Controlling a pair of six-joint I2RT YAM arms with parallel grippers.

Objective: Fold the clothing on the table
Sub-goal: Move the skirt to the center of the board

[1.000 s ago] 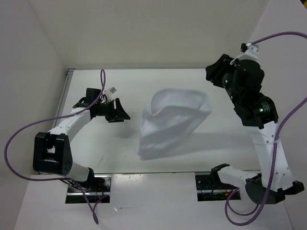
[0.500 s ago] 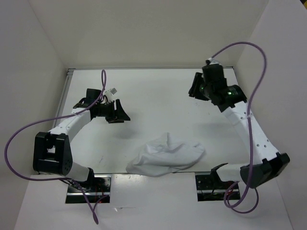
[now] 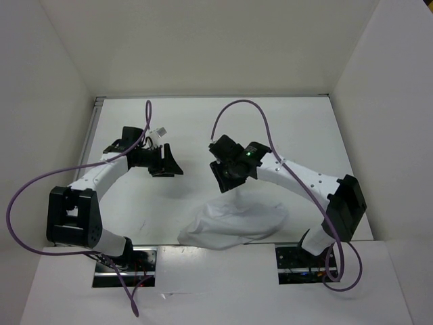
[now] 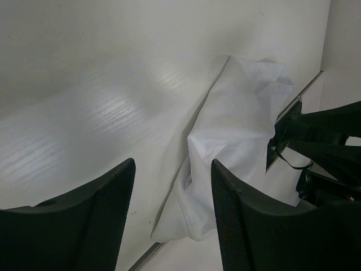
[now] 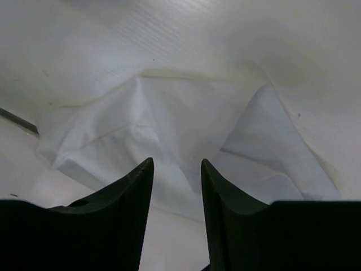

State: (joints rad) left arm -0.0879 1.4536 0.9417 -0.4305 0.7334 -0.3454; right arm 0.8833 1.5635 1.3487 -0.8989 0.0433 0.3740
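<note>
One crumpled clothing lies on one table near two arms.

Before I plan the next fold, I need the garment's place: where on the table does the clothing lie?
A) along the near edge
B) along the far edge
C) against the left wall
A: the top view shows the clothing crumpled along the near edge of the table.

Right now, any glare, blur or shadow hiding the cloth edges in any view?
Top external: sharp, but the clothing is white on the white table, so contrast is low and only a soft shadow marks its edge. Left wrist: glare streak on the table, clear of the clothing. Right wrist: fingers nearly black, no detail; folds read by shading.
</note>
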